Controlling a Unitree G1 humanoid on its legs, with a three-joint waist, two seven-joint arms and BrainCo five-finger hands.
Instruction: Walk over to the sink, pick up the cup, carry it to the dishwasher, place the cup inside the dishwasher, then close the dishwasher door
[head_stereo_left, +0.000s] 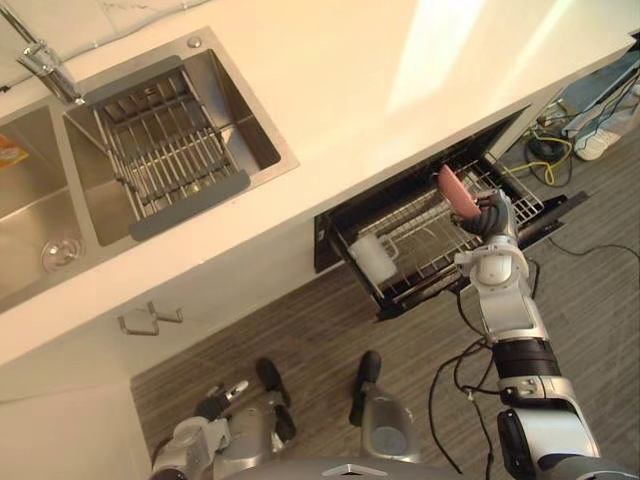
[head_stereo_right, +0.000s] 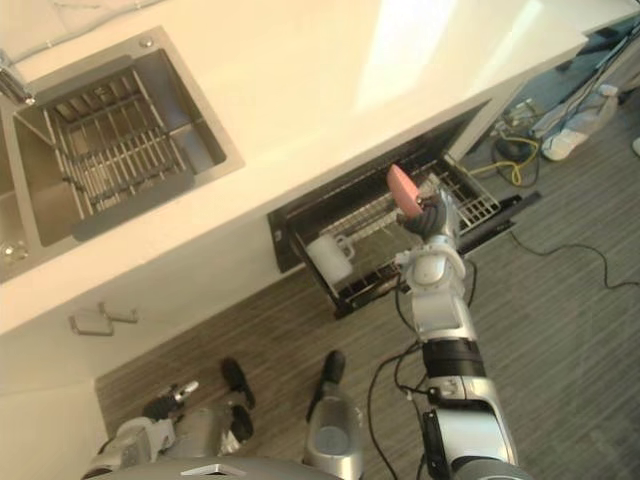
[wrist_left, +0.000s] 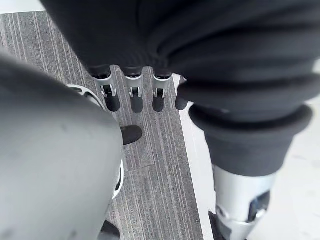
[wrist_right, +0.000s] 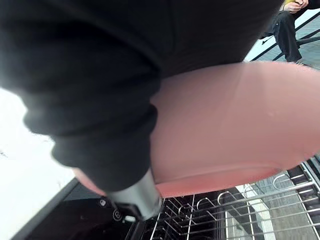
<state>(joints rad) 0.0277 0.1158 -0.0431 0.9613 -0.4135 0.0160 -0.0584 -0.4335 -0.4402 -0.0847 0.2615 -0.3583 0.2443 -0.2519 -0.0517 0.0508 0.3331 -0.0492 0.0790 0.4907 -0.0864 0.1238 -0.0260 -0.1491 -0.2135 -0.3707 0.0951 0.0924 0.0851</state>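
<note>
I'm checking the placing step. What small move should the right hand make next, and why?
Probably lower the right hand so the pink cup settles onto a bare stretch of the dishwasher rack, apart from the white cup at its other end. The pink cup looks held above the wires, not resting on them. The left hand hangs open.

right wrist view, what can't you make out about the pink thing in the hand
- Pink rounded object: full shape cut off by the picture edge and hidden by the dark ribbed cover of the right hand.
- Whether it has a handle: too small in the eye views.
- Wire dishwasher rack: mostly hidden behind the pink object.
</note>
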